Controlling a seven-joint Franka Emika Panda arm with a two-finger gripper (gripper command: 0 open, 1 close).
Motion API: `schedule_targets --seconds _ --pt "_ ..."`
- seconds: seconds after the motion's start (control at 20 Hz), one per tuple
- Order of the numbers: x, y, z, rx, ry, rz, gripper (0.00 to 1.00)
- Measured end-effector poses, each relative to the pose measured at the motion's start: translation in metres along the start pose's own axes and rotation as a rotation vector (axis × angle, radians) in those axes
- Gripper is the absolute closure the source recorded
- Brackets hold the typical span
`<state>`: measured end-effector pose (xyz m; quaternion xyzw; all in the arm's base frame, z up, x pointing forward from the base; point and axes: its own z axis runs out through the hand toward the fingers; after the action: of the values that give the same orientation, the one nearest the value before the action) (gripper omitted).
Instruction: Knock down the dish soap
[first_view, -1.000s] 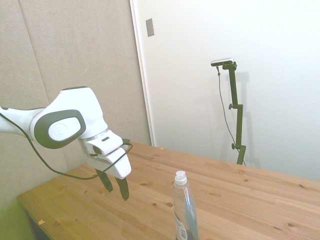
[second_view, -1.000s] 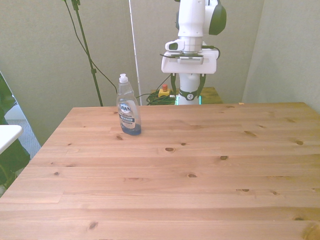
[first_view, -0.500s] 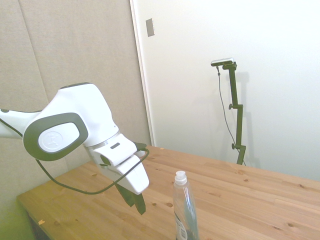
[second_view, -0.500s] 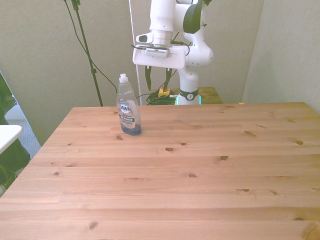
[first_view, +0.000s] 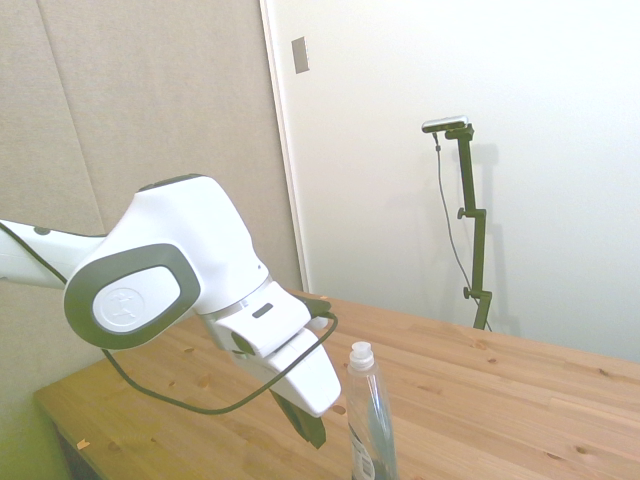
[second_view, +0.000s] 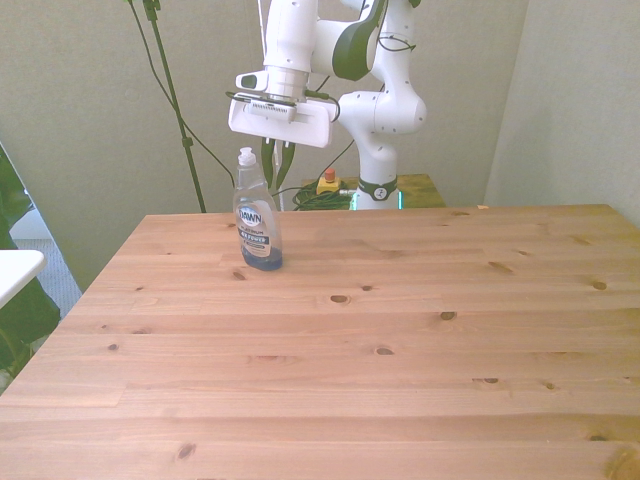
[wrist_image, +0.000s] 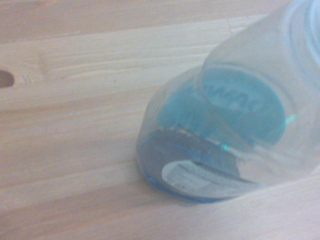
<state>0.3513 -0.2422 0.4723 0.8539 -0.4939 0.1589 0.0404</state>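
Dish soap (second_view: 256, 218) upright on the wooden bench (second_view: 400, 340), near the far edge toward the front view's left, white cap up, blue liquid pooled low behind the label. In the side view, bottle (first_view: 370, 420) standing at the lower edge of the picture, cap just beside the white hand of the arm. Through the wrist camera, bottle (wrist_image: 230, 135) seen from above, blurred, base resting on bare planks. Gripper (second_view: 276, 163) hanging at about 1 o'clock from the cap in the front view, just beside and behind the bottle's neck, apart from it as far as can be judged. In the side view, gripper (first_view: 308, 428) at 9 o'clock from the bottle, dark tips below cap height. Jaws partly open.
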Motion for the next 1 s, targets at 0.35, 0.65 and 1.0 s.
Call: schedule_targets --seconds 0.35,0.65,1.0 --pt "0.047 -0.031 0.03 0.002 0.041 0.03 1.0" --pt "0.094 -0.036 0.054 -0.003 0.082 0.089 1.0" --pt "0.141 -0.044 0.056 0.009 0.153 0.127 1.0"
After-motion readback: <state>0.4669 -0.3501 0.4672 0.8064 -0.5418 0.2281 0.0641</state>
